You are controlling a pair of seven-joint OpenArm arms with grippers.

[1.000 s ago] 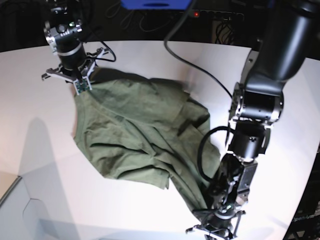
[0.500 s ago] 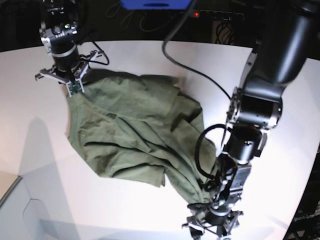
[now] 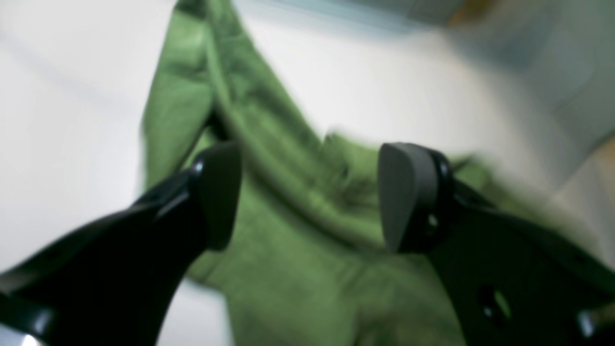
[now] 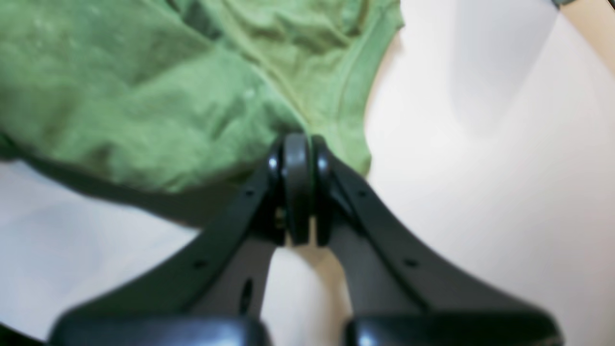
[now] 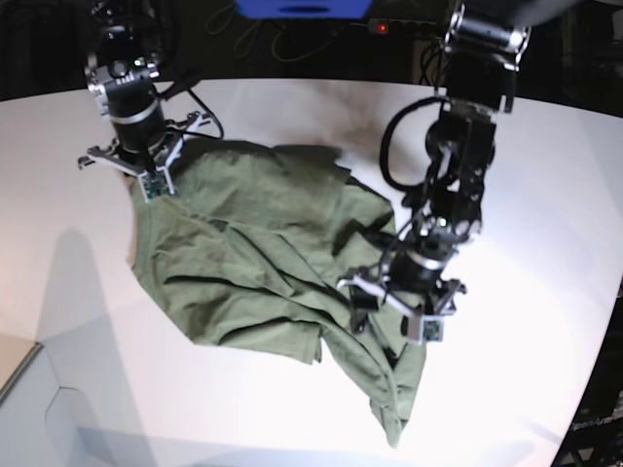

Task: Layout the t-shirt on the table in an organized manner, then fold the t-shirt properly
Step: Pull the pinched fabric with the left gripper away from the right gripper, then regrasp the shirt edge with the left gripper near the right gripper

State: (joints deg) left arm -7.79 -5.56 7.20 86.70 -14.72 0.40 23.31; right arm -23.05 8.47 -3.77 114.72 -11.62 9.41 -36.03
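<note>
The olive-green t-shirt (image 5: 263, 263) lies crumpled across the middle of the white table (image 5: 516, 389), with a narrow tail trailing toward the front edge. In the base view my right gripper (image 5: 151, 183) sits at the shirt's far left corner. The right wrist view shows that gripper (image 4: 298, 144) shut on the t-shirt's (image 4: 168, 96) hemmed edge. My left gripper (image 5: 391, 313) hovers over the shirt's right side. Seen from the left wrist, it (image 3: 312, 197) is open, its fingers (image 3: 218, 192) spread above blurred folds of the t-shirt (image 3: 298, 269), gripping nothing.
A blue object (image 5: 302, 8) and black cables (image 5: 389, 146) sit at the table's far edge. The table's curved edge drops away at the lower left (image 5: 24, 375) and far right. Bare white surface surrounds the shirt.
My left gripper has opened, let go of the shirt's lower end and moved back from the front edge to above the shirt's right side. The right gripper keeps its hold.
</note>
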